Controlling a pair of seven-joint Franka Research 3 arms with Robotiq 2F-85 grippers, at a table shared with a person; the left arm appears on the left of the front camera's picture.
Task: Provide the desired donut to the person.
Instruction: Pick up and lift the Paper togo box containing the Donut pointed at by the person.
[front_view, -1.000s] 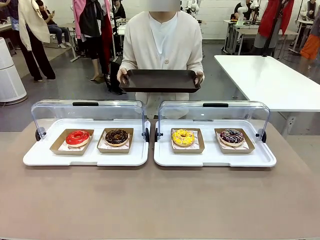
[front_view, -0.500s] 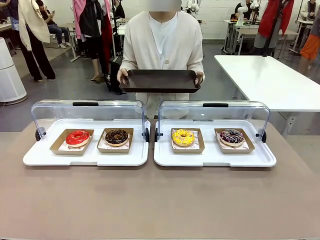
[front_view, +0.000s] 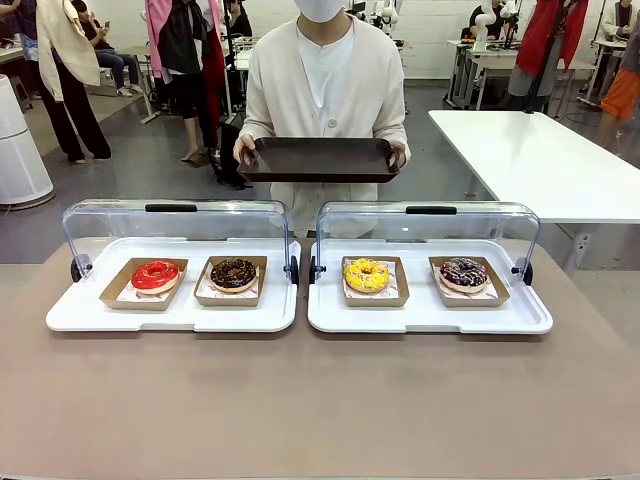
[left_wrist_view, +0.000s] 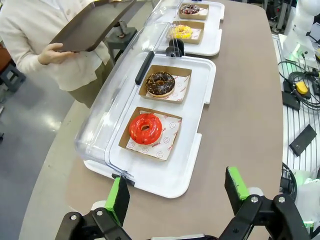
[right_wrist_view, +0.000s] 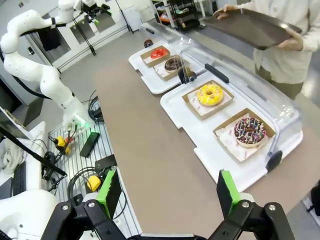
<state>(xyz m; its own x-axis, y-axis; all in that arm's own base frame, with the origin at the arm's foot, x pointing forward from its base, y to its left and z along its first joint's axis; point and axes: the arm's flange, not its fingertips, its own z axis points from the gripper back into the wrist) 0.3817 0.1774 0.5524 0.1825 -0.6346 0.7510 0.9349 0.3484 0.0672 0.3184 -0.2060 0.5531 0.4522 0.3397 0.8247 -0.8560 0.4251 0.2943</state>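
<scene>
The left pincer (left_wrist_view: 177, 195) hung above the desk (left_wrist_view: 240, 115), its green-padded fingers (left_wrist_view: 119, 197) spread wide with nothing between them. Just beyond lay a white tray (left_wrist_view: 195, 165) with its clear lid (left_wrist_view: 112, 105) rolled back. On it a red donut (left_wrist_view: 145, 128) and a chocolate donut (left_wrist_view: 160, 83) each sat in a cardboard box. A second white tray (left_wrist_view: 214, 46) farther along carried a yellow donut (left_wrist_view: 182, 31) and a dark sprinkled donut (left_wrist_view: 190, 9). The person (left_wrist_view: 35, 30) stood beside the desk, both hands (left_wrist_view: 50, 54) gripping a tilted brown serving tray (left_wrist_view: 92, 25).

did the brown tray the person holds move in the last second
No, the brown tray keeps the same gap above the right clear lid as before.
</scene>
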